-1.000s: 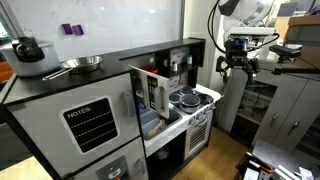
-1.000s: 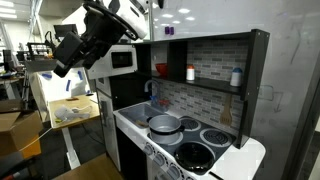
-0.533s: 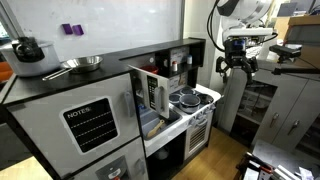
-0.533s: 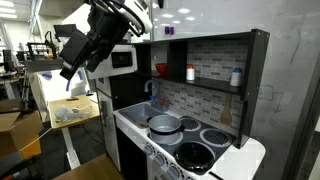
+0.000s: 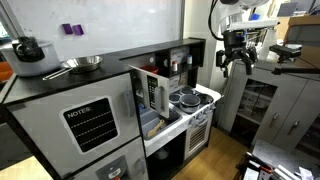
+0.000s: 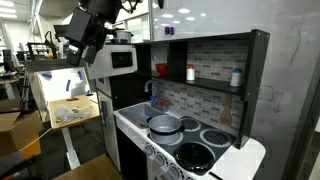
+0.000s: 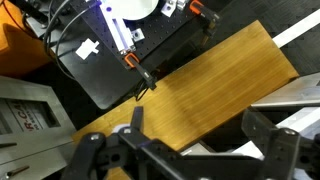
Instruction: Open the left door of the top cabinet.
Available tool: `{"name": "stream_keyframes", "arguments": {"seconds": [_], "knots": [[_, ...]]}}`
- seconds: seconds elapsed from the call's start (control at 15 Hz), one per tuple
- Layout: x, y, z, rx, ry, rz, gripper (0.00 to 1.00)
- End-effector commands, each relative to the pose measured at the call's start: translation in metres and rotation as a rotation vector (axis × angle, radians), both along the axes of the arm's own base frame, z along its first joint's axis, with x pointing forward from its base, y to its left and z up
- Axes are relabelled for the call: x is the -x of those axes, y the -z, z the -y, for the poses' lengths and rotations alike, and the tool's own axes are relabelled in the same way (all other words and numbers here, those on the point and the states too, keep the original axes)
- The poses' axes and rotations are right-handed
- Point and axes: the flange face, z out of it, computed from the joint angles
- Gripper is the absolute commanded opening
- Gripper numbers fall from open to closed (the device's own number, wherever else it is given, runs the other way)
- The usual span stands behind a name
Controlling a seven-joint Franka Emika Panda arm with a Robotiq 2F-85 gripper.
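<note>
The top cabinet (image 5: pixel 170 52) is the long black-framed upper unit of the toy kitchen; it also shows in an exterior view (image 6: pixel 205 55). Its left door (image 5: pixel 150 92), with a pale frame, dark pane and red-and-white buttons, stands swung outward from the unit; it also shows in an exterior view (image 6: pixel 122 60). My gripper (image 5: pixel 237 62) hangs in the air well off to the kitchen's side, not touching it; it also shows in an exterior view (image 6: pixel 80 50). In the wrist view the gripper (image 7: pixel 200 140) is open and empty, over a wooden surface.
The grey fridge block with its "NOTES" door (image 5: pixel 90 125) stands beside the left door. Pots sit on the stove (image 6: pixel 165 125) and a pan and pot on the fridge top (image 5: pixel 80 64). Grey cabinets (image 5: pixel 285 100) stand under my arm.
My arm has lifted the gripper upward, away from the floor. The kitchen and its doors have not moved.
</note>
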Motion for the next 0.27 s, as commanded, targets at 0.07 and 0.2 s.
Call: {"name": "stream_keyframes", "arguments": {"seconds": [0.07, 0.2], "knots": [[0.0048, -0.0027, -0.0027, 0.011, -0.011, 0.023, 1.00], [0.0058, -0.0025, -0.0029, 0.013, -0.014, 0.031, 1.00]]}}
